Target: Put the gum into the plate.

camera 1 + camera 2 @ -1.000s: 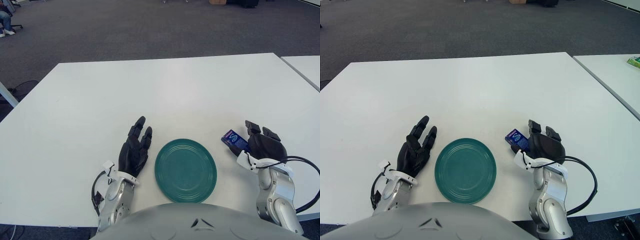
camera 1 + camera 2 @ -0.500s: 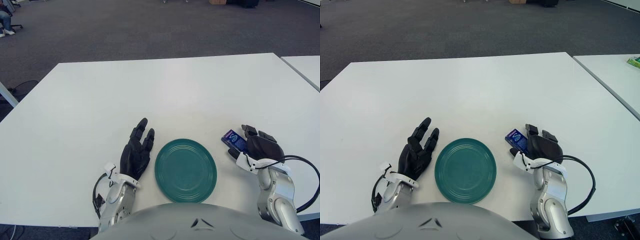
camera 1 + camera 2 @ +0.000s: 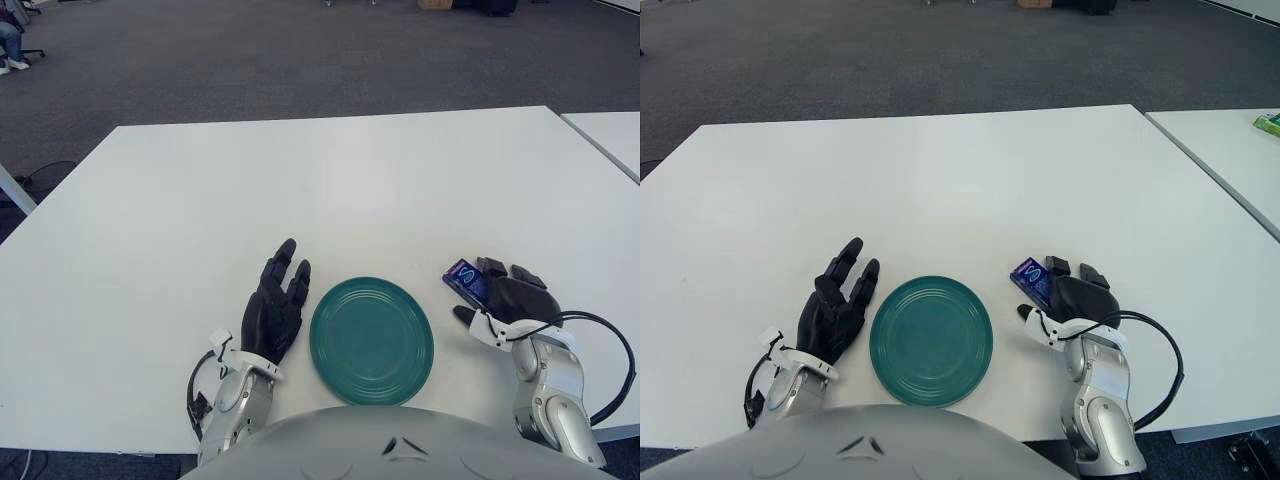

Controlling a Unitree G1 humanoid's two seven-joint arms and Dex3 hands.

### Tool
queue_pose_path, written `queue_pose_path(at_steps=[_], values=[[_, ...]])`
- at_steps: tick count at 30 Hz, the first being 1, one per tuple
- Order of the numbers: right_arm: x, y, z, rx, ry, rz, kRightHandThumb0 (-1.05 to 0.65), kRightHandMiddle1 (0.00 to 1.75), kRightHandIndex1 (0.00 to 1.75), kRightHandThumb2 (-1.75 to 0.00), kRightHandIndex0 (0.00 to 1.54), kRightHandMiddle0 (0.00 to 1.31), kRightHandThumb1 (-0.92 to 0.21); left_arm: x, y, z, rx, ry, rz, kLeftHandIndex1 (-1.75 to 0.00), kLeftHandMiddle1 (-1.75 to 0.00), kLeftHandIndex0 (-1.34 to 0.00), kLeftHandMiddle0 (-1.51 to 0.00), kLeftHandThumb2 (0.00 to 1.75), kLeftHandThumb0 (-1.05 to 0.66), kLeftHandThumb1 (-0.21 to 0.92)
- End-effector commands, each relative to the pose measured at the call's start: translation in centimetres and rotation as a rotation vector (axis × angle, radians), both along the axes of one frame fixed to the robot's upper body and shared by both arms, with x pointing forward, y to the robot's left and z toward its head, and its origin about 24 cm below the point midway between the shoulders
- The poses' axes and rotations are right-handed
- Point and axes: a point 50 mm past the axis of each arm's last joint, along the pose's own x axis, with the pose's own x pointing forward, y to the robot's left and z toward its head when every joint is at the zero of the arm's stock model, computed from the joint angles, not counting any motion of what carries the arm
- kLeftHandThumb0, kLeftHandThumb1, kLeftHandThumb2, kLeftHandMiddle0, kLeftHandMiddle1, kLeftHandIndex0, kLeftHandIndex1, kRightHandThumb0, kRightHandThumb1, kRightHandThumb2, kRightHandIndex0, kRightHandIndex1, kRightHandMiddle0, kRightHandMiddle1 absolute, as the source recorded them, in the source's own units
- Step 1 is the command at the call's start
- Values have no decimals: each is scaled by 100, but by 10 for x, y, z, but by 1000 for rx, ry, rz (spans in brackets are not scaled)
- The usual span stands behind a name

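You are looking down at a white table [image 3: 300, 180] with grey carpet [image 3: 300, 60] behind it and a second white table [image 3: 1230, 150] off to the right. Nearest you, the two arms come up from the bottom edge. The left robot hand [image 3: 275, 305] shows just left of the green plate [image 3: 371, 340], its dark fingers stretched out and loosely spread, holding nothing; compared with a second ago it has hardly moved. The plate lies flat between the two hands and has not moved.

Your right robot hand [image 3: 510, 295] shows just right of the plate, palm down, with a black cable looping off its wrist. Its fingers now lie flatter and reach toward the left than a second ago, when they were raised and curled higher. The gum [image 3: 466, 281], a small blue packet, lies on the table at the fingertips of that hand, on its left front side and just beyond the plate's right edge, outside the plate. The fingers appear to touch the packet's near end, but you cannot tell whether they have closed on it. The packet itself sits where it was before.

Far beyond the right robot hand, a small green object [image 3: 1267, 122] lies on the second table.
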Motion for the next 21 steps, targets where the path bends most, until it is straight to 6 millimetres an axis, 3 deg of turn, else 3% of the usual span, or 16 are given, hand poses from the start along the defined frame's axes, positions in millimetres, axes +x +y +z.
queue_pose_path(at_steps=[1,21], values=[[-66,-27,-43,-118,343,39,-97,25,1,-74,25,0,-92,-4,3,-4,30,48,11,-31,0,0,-6,99,-105,92],[-59,-34,-48,-123,322,10,-91,32,4,-65,35,0,-92,-2,-1,-2,12,59,33,-30,0,0,-7,96,-105,92]])
